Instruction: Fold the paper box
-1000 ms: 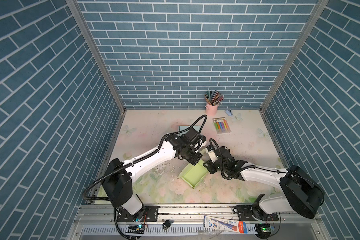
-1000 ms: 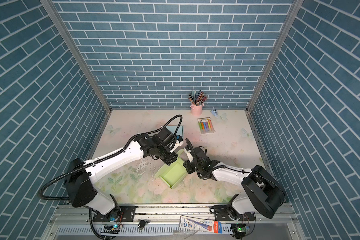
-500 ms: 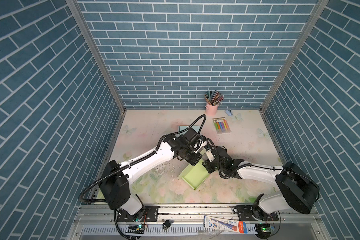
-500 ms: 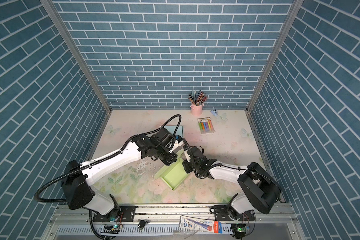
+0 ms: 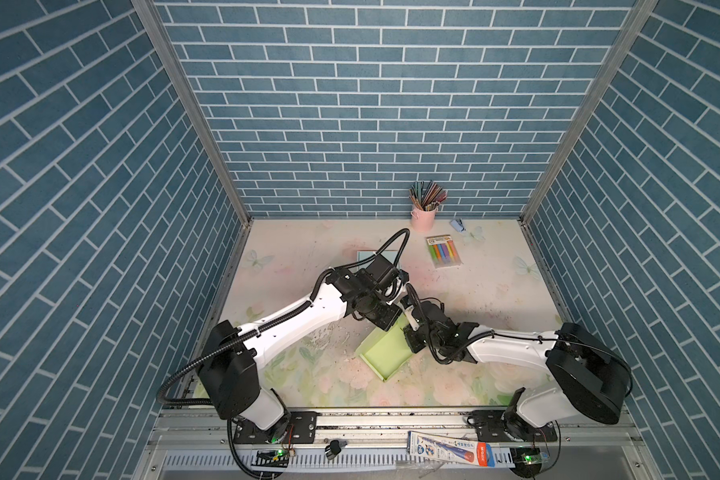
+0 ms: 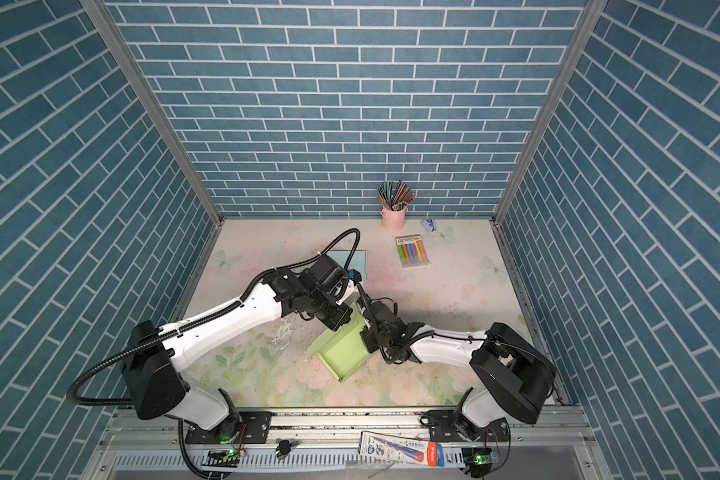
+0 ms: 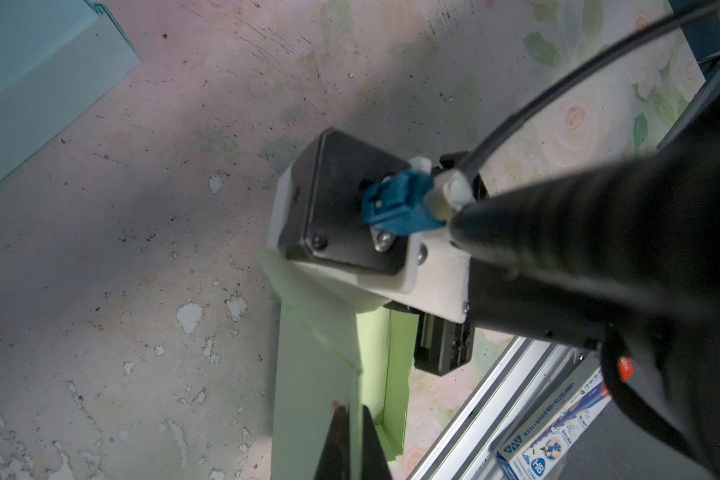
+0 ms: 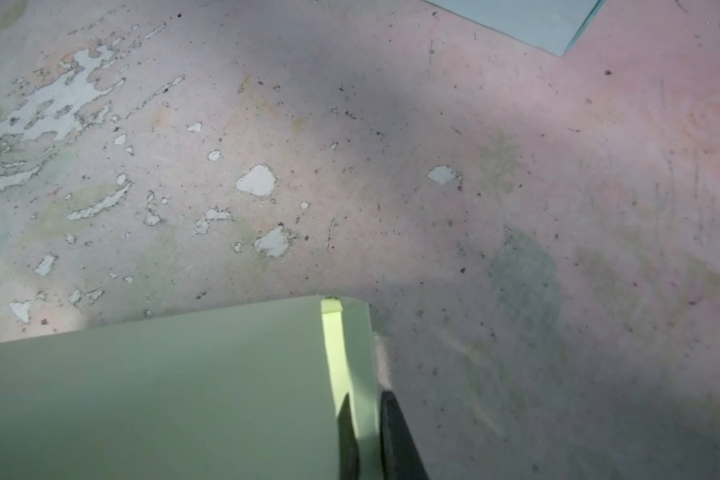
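- Box [image 5: 385,353]: a pale green paper tray on the table [image 5: 495,299]. It lies well apart from the cup [image 5: 423,218], on the cup's near side and a little left of it in both top views. The walls on the side away from the cup stand up. The cup-side corner is hidden under both wrists.
- Left gripper [image 7: 352,444]: the fingers are pressed together with a thin box wall pinched between them, at the cup-side end.
- Right gripper [image 8: 368,440]: a finger sits on either side of a folded-over wall strip, pinching it. I cannot tell how firm the pinch is.
- Risk, tear: both pinches sit close together on the same end of thin paper. If the arms pull apart or twist unevenly, the wall will likely rip at a corner fold.
- Risk, slip: each pinch looks narrow and near the wall's edge. A sideways tug could slide the paper out, and the wall would spring flat.
- Risk, arm contact: the right arm's camera housing [image 7: 341,208] sits just beside the left gripper. A small wrist turn by either arm could knock them together.
- Risk, drag: nothing holds the end away from the cup. Pushing a wall inward may skate the whole box along instead of creasing it.
- Risk, minor: the blue sheet [image 5: 366,255] lies between box and cup, apart from the box. A drag toward the cup could ride the box onto it.
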